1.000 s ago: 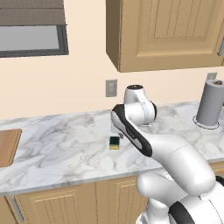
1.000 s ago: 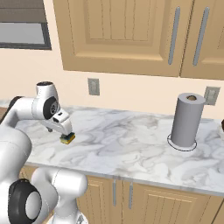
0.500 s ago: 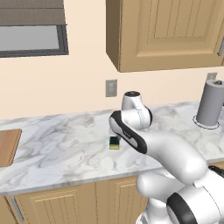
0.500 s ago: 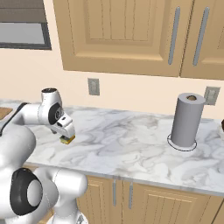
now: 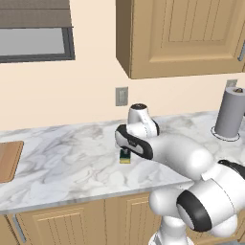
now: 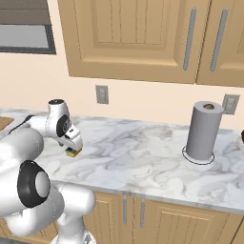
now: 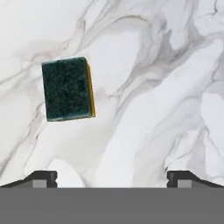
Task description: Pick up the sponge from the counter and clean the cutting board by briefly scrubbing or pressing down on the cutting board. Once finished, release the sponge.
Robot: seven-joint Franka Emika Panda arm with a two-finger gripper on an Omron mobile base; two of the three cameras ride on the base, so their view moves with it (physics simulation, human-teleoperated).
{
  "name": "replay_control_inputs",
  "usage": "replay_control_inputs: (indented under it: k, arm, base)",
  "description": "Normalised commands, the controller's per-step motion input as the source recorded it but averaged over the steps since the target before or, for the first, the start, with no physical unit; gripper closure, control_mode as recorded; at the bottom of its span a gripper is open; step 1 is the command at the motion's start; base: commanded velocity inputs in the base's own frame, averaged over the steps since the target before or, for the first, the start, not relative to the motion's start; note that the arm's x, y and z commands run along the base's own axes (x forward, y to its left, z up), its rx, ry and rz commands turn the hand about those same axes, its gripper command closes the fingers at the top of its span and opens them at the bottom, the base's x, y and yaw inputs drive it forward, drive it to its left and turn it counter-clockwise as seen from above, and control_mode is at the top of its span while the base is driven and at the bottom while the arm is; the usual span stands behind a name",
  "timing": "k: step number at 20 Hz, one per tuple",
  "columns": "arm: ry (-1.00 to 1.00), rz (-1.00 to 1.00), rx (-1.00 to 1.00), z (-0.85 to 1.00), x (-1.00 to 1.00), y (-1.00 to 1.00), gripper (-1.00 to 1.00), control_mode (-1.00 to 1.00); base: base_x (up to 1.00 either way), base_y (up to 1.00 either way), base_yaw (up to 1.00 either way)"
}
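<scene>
Approach step: gripper (image 7: 112, 177) hangs just above the counter (image 5: 72, 167) with jaws spread wide and empty, the sponge (image 7: 68, 89) lying green face up on the marble, off toward the left fingertip rather than centred between the tips. Next move, I judge, calls for centring over the sponge, dropping and closing, then carrying it left to the board (image 5: 9, 160) at the counter's far-left end. No containers seen; a paper-towel roll (image 6: 204, 130) stands far right.
</scene>
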Motion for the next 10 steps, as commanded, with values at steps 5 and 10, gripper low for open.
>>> replay_control_inputs:
  k: [5, 10]
  arm:
    - [0.0, 0.0, 0.0, -0.16, 0.22, 0.09, -1.0, -1.0]
    - [0.0, 0.0, 0.0, -0.17, 0.21, 0.05, -1.0, -1.0]
  base:
    - [0.0, 0.0, 0.0]
    - [0.0, 0.0, 0.0]
